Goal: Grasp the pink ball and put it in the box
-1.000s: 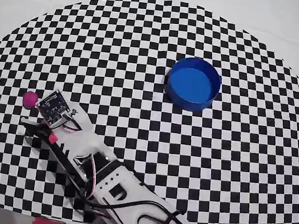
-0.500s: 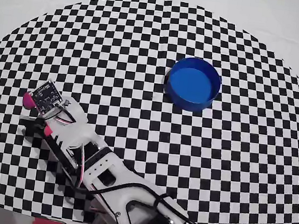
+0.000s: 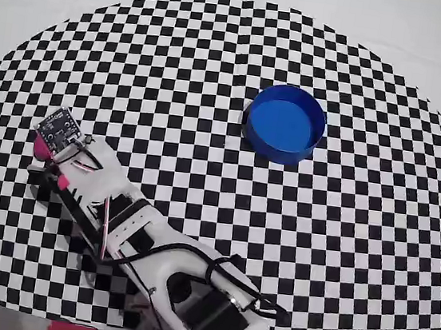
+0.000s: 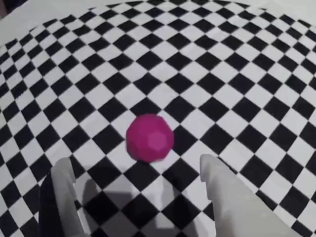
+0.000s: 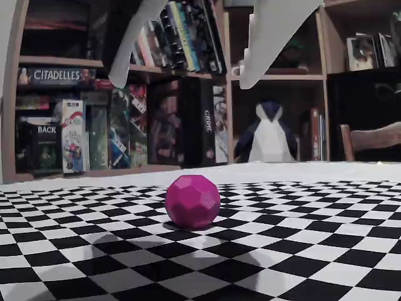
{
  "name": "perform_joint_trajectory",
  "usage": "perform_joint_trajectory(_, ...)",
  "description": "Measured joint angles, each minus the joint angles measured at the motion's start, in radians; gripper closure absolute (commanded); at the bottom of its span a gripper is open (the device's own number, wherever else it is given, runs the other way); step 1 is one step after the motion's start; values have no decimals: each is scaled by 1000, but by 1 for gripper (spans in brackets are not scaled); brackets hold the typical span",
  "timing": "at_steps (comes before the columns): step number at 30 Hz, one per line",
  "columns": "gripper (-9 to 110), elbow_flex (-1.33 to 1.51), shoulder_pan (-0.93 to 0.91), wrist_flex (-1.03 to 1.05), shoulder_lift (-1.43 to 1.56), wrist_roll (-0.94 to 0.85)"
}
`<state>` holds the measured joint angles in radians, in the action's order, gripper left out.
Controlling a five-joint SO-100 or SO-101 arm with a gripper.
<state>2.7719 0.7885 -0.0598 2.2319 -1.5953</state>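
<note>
Overhead view shows the checkered table (image 3: 218,52) filling the frame, the white arm (image 3: 138,243) running from the lower middle up toward the left edge, and the round blue box (image 3: 284,124) sitting right of centre in the upper half, well apart from the arm's tip. At that tip only a sliver of the pink ball (image 3: 40,149) peeks out at the left edge of the frame, mostly hidden under the wrist board.

Wrist view gives the clearest read: the tool (image 4: 138,190) is spread wide, its two white fingers (image 4: 222,197) at the bottom of the frame, with the ball (image 4: 149,138) just below centre, beyond the tips and not touching either. In the fixed view the fingertips hang in the upper part of the frame, clearly above the ball (image 5: 192,200), which rests on the table at centre.

To do the grasp well, I judge the tool should descend and advance until the ball sits squarely between the fingers, then press together slowly, since a faceted ball may roll off if nudged from one side. It is round, so it has no long axis or heading.
</note>
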Motion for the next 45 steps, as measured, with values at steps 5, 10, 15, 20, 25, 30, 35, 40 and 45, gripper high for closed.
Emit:
perform_joint_trajectory(5,72,-38,0,-11,-66,0)
perform_joint_trajectory(10,72,-80,0,-11,-129,0)
perform_joint_trajectory(15,72,-120,0,-26,-187,0)
perform_joint_trajectory(20,72,-156,-2,-26,-244,0)
perform_joint_trajectory(25,72,-196,-12,-35,-304,0)
perform_joint_trajectory(30,72,-233,-12,-35,-353,0)
perform_joint_trajectory(35,72,-239,-21,-48,-376,0)
perform_joint_trajectory(40,72,-259,-25,-48,-410,0)
perform_joint_trajectory(45,72,-285,-28,-48,-449,0)
